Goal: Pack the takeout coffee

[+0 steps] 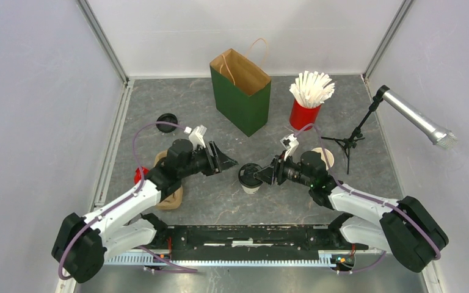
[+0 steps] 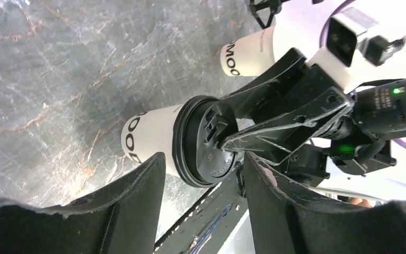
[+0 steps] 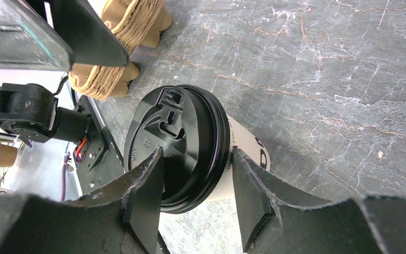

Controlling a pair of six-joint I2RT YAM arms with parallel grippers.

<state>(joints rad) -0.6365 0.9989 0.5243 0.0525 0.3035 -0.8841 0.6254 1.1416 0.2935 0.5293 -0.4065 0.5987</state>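
Top external view, I'm watching the right gripper (image 1: pixel 260 176) reaching low, fingers straddling the lidded cup (image 1: pixel 250 185) standing mid-table, grip I cannot confirm, left gripper (image 1: pixel 227 162) hovering gaping, empty, facing it.

The left gripper (image 2: pixel 202 164) has its fingers apart, nothing between them. Just ahead sits the lidded cup (image 2: pixel 150 137), with the right gripper (image 2: pixel 220 124) flanking its black lid (image 2: pixel 194 138). A second cup (image 2: pixel 248 53) stands beyond.

Top view: high, looking down. Wrist views: close, low, facing each other, sharing lidded cup (image 3: pixel 190 148).
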